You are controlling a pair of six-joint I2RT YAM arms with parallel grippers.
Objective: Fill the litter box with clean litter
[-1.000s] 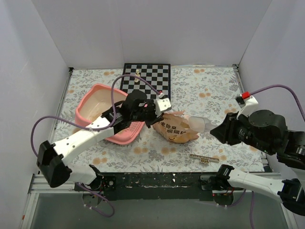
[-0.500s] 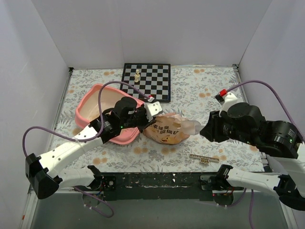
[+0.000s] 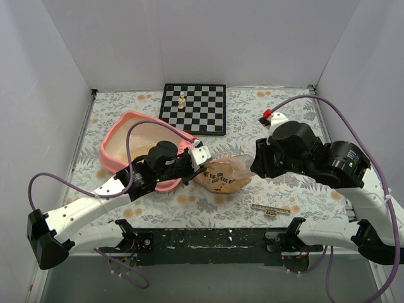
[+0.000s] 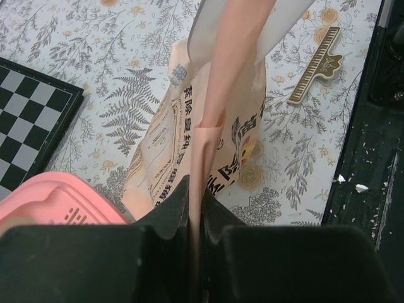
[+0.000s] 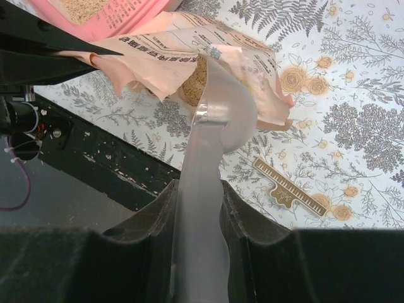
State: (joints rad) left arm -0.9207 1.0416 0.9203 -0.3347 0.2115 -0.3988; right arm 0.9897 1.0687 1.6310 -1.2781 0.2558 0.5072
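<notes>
The salmon-pink litter box point(image 3: 112, 140) sits at the left, with tan litter in it point(image 5: 81, 9). A peach printed litter bag point(image 3: 222, 175) lies beside its right end. My left gripper point(image 3: 197, 163) is shut on the bag's upper edge point(image 4: 211, 107) and holds the mouth up. My right gripper point(image 5: 197, 188) is shut on the handle of the clear plastic scoop point(image 5: 218, 120). The scoop's bowl reaches into the bag's mouth, where tan litter point(image 5: 198, 73) shows. In the top view the right wrist point(image 3: 284, 148) hides the scoop's handle.
A black-and-white chessboard point(image 3: 194, 107) with one pale piece point(image 3: 182, 99) lies behind the bag. A small wooden ruler-shaped piece point(image 3: 270, 209) lies near the front edge, right of the bag. The black front rail point(image 3: 208, 240) runs along the near side.
My right arm has swung a little left with the scoop, still at the bag's mouth. My left arm has drawn back toward the near edge, still holding the bag.
</notes>
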